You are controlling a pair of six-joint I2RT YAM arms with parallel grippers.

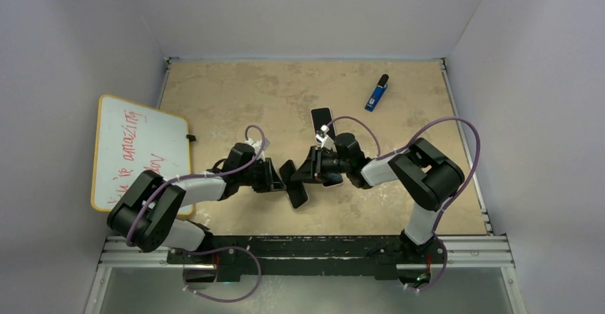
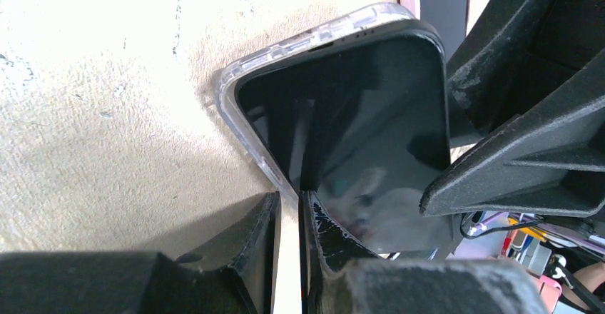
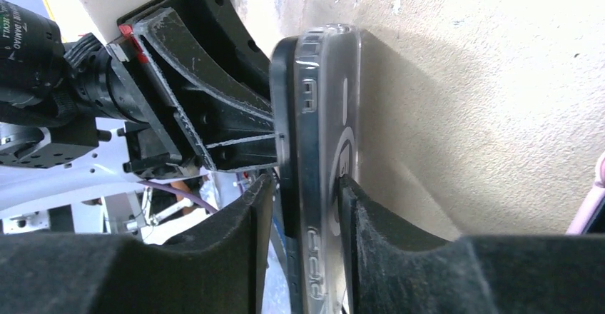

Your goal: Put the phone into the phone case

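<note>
The black-screened phone (image 2: 349,128) lies in the clear phone case (image 2: 239,78), and both are held at a slant just above the table between my two grippers. My left gripper (image 2: 289,207) is shut on the case's long rim, one finger behind the case and one over the screen. My right gripper (image 3: 303,185) straddles phone (image 3: 285,114) and case (image 3: 328,100) from the other side. One pad touches the case's back and a thin gap shows at the screen side. At the top the phone's edge stands slightly proud of the case rim. From above, the phone (image 1: 296,188) hangs between both grippers.
A dark slab with a pink edge (image 1: 322,119) lies flat just behind the grippers. A blue marker-like object (image 1: 377,93) is at the back right. A whiteboard (image 1: 139,153) with red writing leans off the table's left edge. Walls enclose three sides.
</note>
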